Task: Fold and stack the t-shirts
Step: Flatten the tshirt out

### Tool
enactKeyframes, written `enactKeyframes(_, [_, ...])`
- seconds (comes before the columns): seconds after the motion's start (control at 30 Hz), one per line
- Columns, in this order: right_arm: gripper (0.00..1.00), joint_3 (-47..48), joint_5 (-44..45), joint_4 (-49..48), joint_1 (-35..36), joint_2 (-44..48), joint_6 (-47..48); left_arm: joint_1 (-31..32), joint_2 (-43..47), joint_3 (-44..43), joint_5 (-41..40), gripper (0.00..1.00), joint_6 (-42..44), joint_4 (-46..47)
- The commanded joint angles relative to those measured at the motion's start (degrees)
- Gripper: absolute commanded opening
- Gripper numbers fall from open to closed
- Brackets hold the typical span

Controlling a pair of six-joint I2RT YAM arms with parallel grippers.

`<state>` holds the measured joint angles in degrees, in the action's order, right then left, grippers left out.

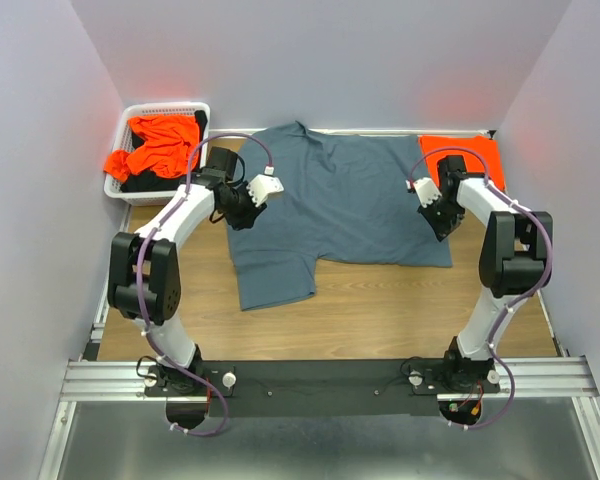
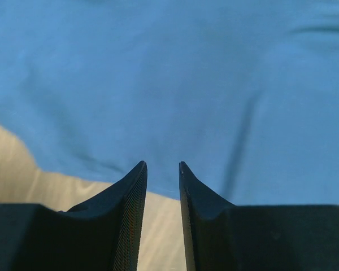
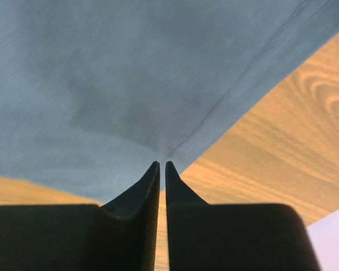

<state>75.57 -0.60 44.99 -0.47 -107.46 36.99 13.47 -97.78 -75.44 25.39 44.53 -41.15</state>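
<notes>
Top: one blue-grey t-shirt (image 1: 340, 200) spread between left gripper (image 1: 248, 205) and right gripper (image 1: 440, 222); two orange: heaped orange t-shirt (image 1: 158, 145) in one white basket (image 1: 170, 107) beyond left gripper, flat orange t-shirt (image 1: 460, 152) beyond right. Left wrist: left gripper (image 2: 163, 165) slightly apart, nothing between, blue-grey t-shirt (image 2: 169, 84) edge just ahead. Right wrist: right gripper (image 3: 162, 164) pinching blue-grey t-shirt (image 3: 101, 84) hem at its tips.

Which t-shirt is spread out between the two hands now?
The slate blue-grey t-shirt, lying open mid-table. The others are orange: a crumpled heap in the white basket and a folded one at the far right corner.
</notes>
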Motion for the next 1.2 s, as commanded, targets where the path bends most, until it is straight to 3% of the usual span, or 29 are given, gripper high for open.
enactKeyframes(0.0, [0.13,3.0,3.93,0.53,0.12,-3.63,-1.75,-0.47,-4.95,0.03,-7.45,0.37,-4.27,7.21])
enactKeyframes(0.2, [0.09,1.16,6.13,0.27,0.38,-5.74,-1.22,-0.73,-7.69,6.69,-15.01,0.31,-4.55,11.79])
enactKeyframes(0.33, [0.08,-3.66,7.8,-0.43,0.38,-4.35,0.09,-0.73,-7.52,10.82,-17.65,0.2,-2.36,9.68])
enactKeyframes(0.47, [0.07,-9.36,8.86,-0.52,0.38,-0.58,1.85,-0.64,-3.75,16.98,-18.44,0.15,-0.33,7.49])
enactKeyframes(0.7, [0.07,-19.4,10.36,1.23,0.38,11.29,7.12,-0.29,11.44,27.01,-19.06,0.1,5.38,0.64])
enactKeyframes(0.8, [0.07,-18.54,9.04,2.91,0.38,15.26,7.66,0.06,14.97,25.18,-15.9,0.09,8.72,-8.3])
enactKeyframes(0.87, [0.07,-13.89,8.16,2.99,0.38,14.13,6.35,0.06,14.99,20.35,-14.31,0.15,8.21,-9.21])
enactKeyframes(1.03, [0.08,1.56,2.9,5.89,0.38,2.55,-0.6,-0.64,7.0,8.23,-13.35,0.17,0.84,-3.25])
enactKeyframes(1.17, [0.07,6.33,2.53,5.63,0.38,-3.61,-2.89,-1.26,-1.6,3.99,-13.08,0.17,-3.92,2.38])
